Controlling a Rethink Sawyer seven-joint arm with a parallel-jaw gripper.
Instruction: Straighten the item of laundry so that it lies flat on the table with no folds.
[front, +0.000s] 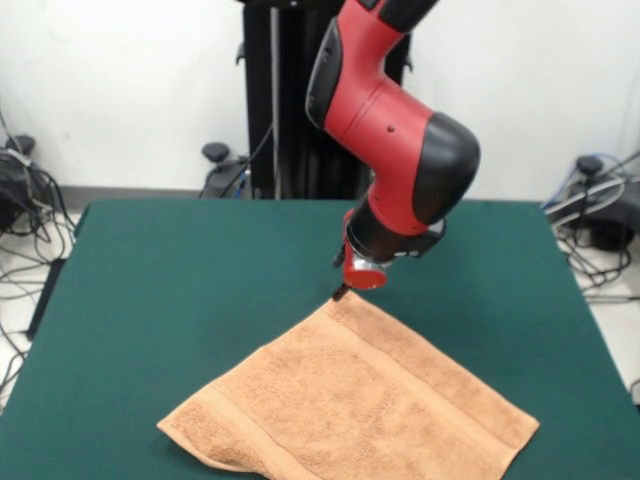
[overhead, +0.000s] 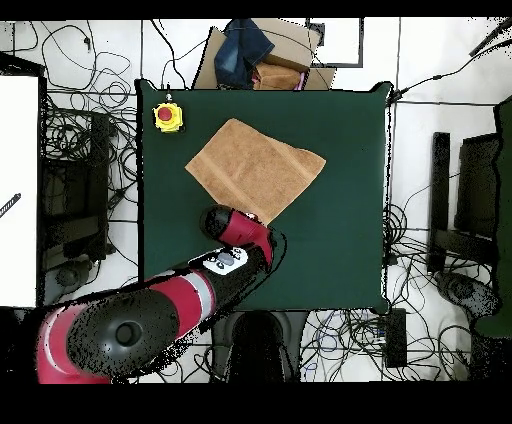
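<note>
Glossy red arm (front: 385, 110) with rounded black joint covers, red disc-shaped wrist cap, black pedestal column (front: 290, 100)

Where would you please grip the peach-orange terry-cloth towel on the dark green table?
Probably the peach-orange terry-cloth towel corner under the gripper, approached from straight above: the cloth lies nearly flat and turned diamond-wise, so that exposed point offers a free hemmed edge.

Yellow-and-red button (overhead: 168, 117); cardboard box (overhead: 268, 62) beyond.
</note>
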